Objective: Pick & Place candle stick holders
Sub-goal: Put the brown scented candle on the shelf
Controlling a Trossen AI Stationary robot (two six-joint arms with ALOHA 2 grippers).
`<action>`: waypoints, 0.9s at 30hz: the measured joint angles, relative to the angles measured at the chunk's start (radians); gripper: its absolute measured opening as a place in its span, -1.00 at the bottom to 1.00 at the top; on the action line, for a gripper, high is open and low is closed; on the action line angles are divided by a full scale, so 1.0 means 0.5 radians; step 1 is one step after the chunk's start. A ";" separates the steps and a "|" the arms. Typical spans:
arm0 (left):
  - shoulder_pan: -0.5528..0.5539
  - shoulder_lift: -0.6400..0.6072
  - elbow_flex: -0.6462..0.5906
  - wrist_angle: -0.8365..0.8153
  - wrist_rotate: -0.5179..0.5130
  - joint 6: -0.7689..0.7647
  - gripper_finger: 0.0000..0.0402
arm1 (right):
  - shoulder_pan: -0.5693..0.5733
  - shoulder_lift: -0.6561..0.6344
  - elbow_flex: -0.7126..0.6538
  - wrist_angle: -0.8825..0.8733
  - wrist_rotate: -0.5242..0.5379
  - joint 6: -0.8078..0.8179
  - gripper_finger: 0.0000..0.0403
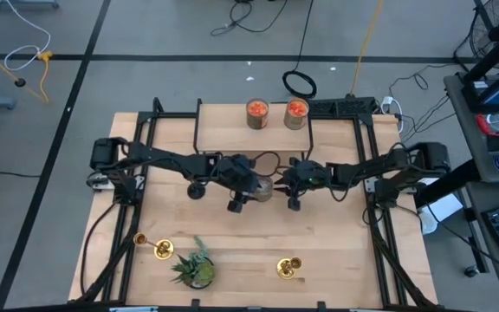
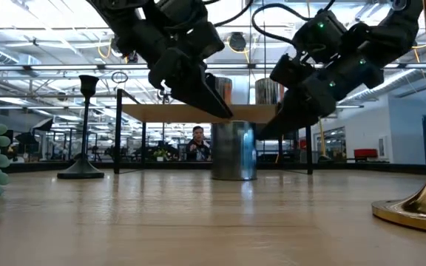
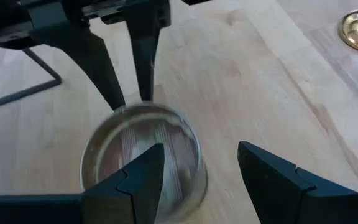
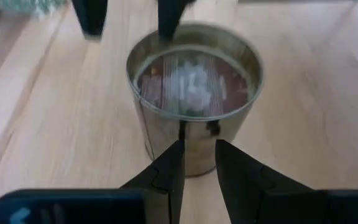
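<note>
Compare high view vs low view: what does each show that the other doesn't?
Only high: the gold candle stick holder standing upright at front left, and the whole potted plant.

Only low: a person in the room beyond the table.

Both: the left gripper and right gripper flanking the metal tin at mid-table, the two jars on the rear shelf, the black candle stick holder, and the other upright gold holder.

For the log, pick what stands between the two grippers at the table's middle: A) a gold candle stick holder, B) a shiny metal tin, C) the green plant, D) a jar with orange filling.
B: the shiny metal tin stands upright between the left gripper and the right gripper; the gold holders stand near the table's front edge.
</note>
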 joint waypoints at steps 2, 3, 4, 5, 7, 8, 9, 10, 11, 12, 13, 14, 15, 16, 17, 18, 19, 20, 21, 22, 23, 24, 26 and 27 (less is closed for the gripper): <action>0.008 0.017 0.001 -0.039 -0.017 -0.008 0.05 | 0.000 0.011 0.000 0.049 -0.010 -0.004 -0.58; 0.009 0.020 -0.002 -0.074 -0.040 -0.008 0.05 | -0.003 0.012 0.001 0.060 -0.040 -0.015 -0.58; 0.009 0.021 -0.002 -0.085 -0.063 -0.002 0.05 | -0.002 0.011 0.001 0.055 -0.052 -0.019 -0.58; 0.009 0.020 -0.002 -0.080 -0.084 0.011 0.05 | -0.002 0.012 0.001 0.049 -0.052 -0.018 -0.58; 0.009 0.016 -0.001 -0.100 -0.089 0.041 0.05 | -0.002 0.013 0.001 0.044 -0.053 -0.007 -0.58; 0.009 0.016 -0.001 -0.121 -0.089 0.057 0.04 | -0.002 0.013 0.001 0.044 -0.052 -0.005 -0.58; 0.008 0.017 -0.001 -0.137 -0.090 0.069 0.02 | -0.002 0.012 0.001 0.044 -0.052 -0.005 -0.58; 0.007 0.017 -0.001 -0.141 -0.090 0.076 -0.01 | -0.002 0.005 0.001 0.037 -0.052 -0.006 -0.58; 0.007 0.017 -0.001 -0.140 -0.090 0.077 -0.06 | -0.002 -0.001 0.001 0.031 -0.052 -0.007 -0.58; 0.008 0.017 -0.001 -0.143 -0.090 0.077 -0.13 | -0.002 -0.003 0.001 0.037 -0.052 -0.007 -0.58; 0.008 0.017 -0.001 -0.151 -0.091 0.080 -0.20 | -0.002 -0.004 0.001 0.039 -0.052 -0.006 -0.58; 0.008 0.017 -0.001 -0.155 -0.095 0.083 -0.28 | -0.002 -0.005 0.001 0.032 -0.052 -0.007 -0.58; 0.008 0.017 0.000 -0.163 -0.097 0.084 -0.36 | -0.002 -0.010 0.001 0.021 -0.052 -0.007 -0.58; 0.008 0.016 0.000 -0.169 -0.097 0.083 -0.44 | -0.002 -0.013 0.001 0.021 -0.052 -0.006 -0.58; 0.008 0.016 0.000 -0.169 -0.098 0.085 -0.52 | -0.002 -0.014 0.001 0.028 -0.052 -0.006 -0.58; 0.008 0.016 0.001 -0.169 -0.108 0.089 -0.61 | -0.002 -0.015 0.001 0.027 -0.052 -0.006 -0.58; 0.008 0.016 0.001 -0.170 -0.109 0.110 -0.69 | -0.002 -0.015 0.001 0.018 -0.052 -0.006 -0.58; 0.008 0.016 0.001 -0.173 -0.108 0.137 -0.78 | -0.002 -0.015 0.001 0.012 -0.052 -0.006 -0.58; 0.008 0.016 0.001 -0.175 -0.110 0.160 -0.86 | -0.002 -0.015 0.001 0.013 -0.051 -0.006 -0.58; 0.008 0.016 0.001 -0.184 -0.091 0.176 -0.92 | -0.002 -0.015 0.001 0.014 -0.052 -0.006 -0.58; 0.007 0.015 0.001 -0.191 -0.095 0.195 -0.94 | -0.002 -0.015 0.001 0.014 -0.052 -0.006 -0.58; 0.005 0.016 0.001 -0.182 -0.112 0.202 -0.95 | -0.002 -0.015 0.001 0.013 -0.052 -0.006 -0.58; 0.008 0.017 0.001 -0.188 -0.107 0.203 -0.91 | -0.002 -0.015 0.001 0.010 -0.051 -0.006 -0.58; 0.009 0.017 0.001 -0.189 -0.105 0.203 -0.89 | -0.002 -0.015 0.001 0.013 -0.051 -0.006 -0.58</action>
